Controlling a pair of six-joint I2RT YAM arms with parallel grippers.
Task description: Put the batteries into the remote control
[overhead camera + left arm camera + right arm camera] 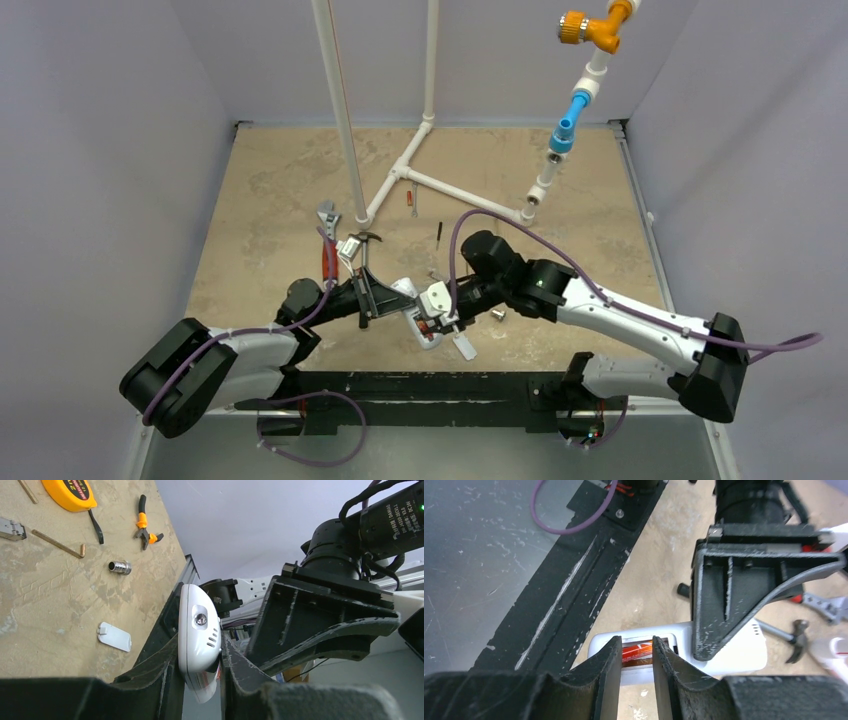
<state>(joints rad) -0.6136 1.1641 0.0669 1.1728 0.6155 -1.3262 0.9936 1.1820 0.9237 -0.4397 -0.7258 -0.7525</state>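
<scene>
currently my left claw (200,680) clamps slim white remote control (200,630) aloft; right claw (636,642) straddles orange-red battery (636,653) lying in the remote, grip unclear. risk: skewed push could pop it out.

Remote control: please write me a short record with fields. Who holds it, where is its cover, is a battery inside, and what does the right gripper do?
remote control: clamped between the fingers of the left gripper, lifted off the table
battery: one orange-red cell shows inside the remote's open back
cover: lying on the table, apart from the remote
right gripper: fingers at the open back, one on each side of the visible battery; grip unclear
</scene>
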